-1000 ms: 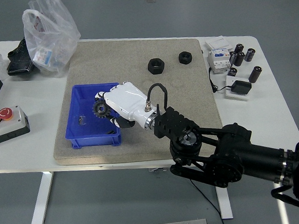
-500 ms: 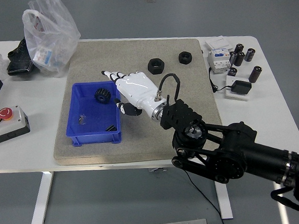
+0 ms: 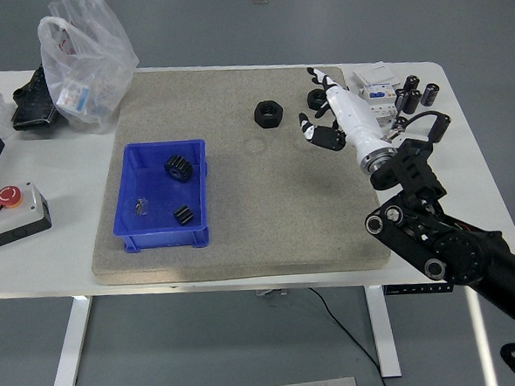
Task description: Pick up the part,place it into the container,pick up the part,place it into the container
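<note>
The right hand reaches in from the lower right and hangs over the far right part of the tan mat, its white back turned upward. Its fingers are stretched out and loosely spread, with the thumb hanging lower, and they hold nothing. The hand lies over one black nut, which shows only in part beneath it, so it is unclear whether hand and nut touch. A second black nut sits on the mat just to the left of the hand, apart from it.

The blue bin stands on the left part of the mat, well apart from the hand. Inside it lie a black gear near the far right corner, a smaller black part nearer the front, and a tiny piece too small to make out.

The mat rests on the white surface. At the far left corner stand a clear plastic bag with a box inside and a black bag beside it. A control box with a red button sits at the left edge. To the right of the mat are a white electrical unit, several black cylinders and a small black adapter.
</note>
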Controlling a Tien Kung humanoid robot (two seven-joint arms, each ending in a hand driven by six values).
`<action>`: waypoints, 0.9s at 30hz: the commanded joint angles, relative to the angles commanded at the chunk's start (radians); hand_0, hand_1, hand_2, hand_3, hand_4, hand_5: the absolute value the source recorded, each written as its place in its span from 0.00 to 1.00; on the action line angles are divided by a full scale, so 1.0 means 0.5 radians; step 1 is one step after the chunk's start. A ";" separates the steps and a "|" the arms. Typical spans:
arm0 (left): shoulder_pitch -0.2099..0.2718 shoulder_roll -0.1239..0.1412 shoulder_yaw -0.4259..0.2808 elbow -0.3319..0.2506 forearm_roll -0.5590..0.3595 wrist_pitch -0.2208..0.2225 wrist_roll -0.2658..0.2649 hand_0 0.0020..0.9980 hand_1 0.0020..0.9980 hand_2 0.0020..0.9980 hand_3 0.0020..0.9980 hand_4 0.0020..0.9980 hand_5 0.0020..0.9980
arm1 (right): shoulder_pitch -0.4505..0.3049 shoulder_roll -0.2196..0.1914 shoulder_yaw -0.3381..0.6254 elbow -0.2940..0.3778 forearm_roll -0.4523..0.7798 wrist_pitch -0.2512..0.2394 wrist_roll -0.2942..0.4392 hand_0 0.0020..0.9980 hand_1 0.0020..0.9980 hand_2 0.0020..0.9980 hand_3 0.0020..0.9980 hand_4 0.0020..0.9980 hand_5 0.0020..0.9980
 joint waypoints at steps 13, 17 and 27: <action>0.016 -0.026 0.007 0.000 -0.013 0.004 -0.027 0.68 0.62 0.59 0.63 0.63 0.24 | -0.577 0.043 0.247 0.103 0.848 0.167 0.824 0.76 0.74 0.76 0.77 0.86 0.60; 0.024 -0.025 0.012 0.000 -0.026 0.005 -0.037 0.68 0.62 0.59 0.63 0.63 0.24 | -0.699 -0.008 0.134 0.172 1.099 0.285 1.024 0.78 0.76 0.78 0.78 0.94 0.95; 0.032 -0.014 0.070 0.000 -0.080 0.003 -0.056 0.68 0.62 0.59 0.63 0.63 0.23 | -0.921 -0.091 0.024 0.346 1.518 0.501 1.236 0.80 0.77 0.79 0.78 0.95 1.00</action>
